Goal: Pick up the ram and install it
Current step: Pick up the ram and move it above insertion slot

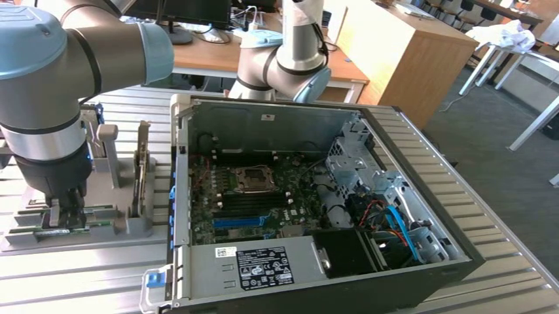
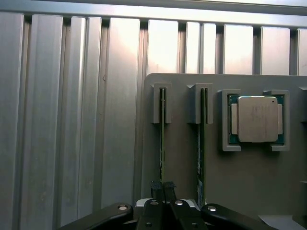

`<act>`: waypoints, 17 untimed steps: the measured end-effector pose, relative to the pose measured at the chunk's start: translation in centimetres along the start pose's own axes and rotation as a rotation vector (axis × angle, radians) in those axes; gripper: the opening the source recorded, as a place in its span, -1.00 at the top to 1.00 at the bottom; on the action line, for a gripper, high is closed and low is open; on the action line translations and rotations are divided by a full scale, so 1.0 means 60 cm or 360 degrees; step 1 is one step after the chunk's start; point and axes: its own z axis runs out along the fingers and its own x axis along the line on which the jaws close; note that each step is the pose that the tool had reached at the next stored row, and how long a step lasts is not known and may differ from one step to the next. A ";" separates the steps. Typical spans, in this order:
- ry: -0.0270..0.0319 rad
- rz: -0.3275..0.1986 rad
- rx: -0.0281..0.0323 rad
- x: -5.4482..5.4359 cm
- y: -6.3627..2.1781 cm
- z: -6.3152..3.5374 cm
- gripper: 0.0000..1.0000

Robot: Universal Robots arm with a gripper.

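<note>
**Memory stick gripped in its holder; fitting not yet begun**

The gripper [image 2: 162, 189] stands over the grey parts holder [image 2: 181, 158], at the lower left of the exterior view. Its two black fingers [image 2: 156, 188] are drawn in narrow and pinch the thin upper edge of the ram [image 2: 162, 139], seen edge-on in the wrist view as a slim green line. The far end of the stick sits in a grey upright bracket of the holder, so I judge it grasped but not lifted out.

A second stick [image 2: 200, 143] stands just beside it in a matching bracket, parallel and untouched. Beyond that one, a square silver processor [image 2: 257, 119] lies flat in its own recess of the holder. In the exterior view a taller card [image 1: 143, 167] stands on edge further back in the holder.

The holder rests on a ribbed metal table [image 2: 72, 124]. The open computer case [image 1: 459, 252] fills the centre and right of the exterior view, well apart from the gripper, with its motherboard [image 1: 253, 203] exposed.

Progress, as I read it: the approach and the grasp are done. The lift, the carry across to the case and the seating in the board all remain.
</note>
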 end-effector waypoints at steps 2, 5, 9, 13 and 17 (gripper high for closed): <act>-0.00001 0.0000 0.00002 0.000 0.000 0.000 0.77; 0.00000 0.0000 0.00001 0.000 0.000 -0.004 0.77; 0.00000 0.0000 0.00001 0.000 0.000 -0.012 0.77; 0.00000 0.0000 -0.00004 0.000 0.001 -0.024 0.77; -0.00001 0.0000 -0.00009 -0.001 0.002 -0.041 0.77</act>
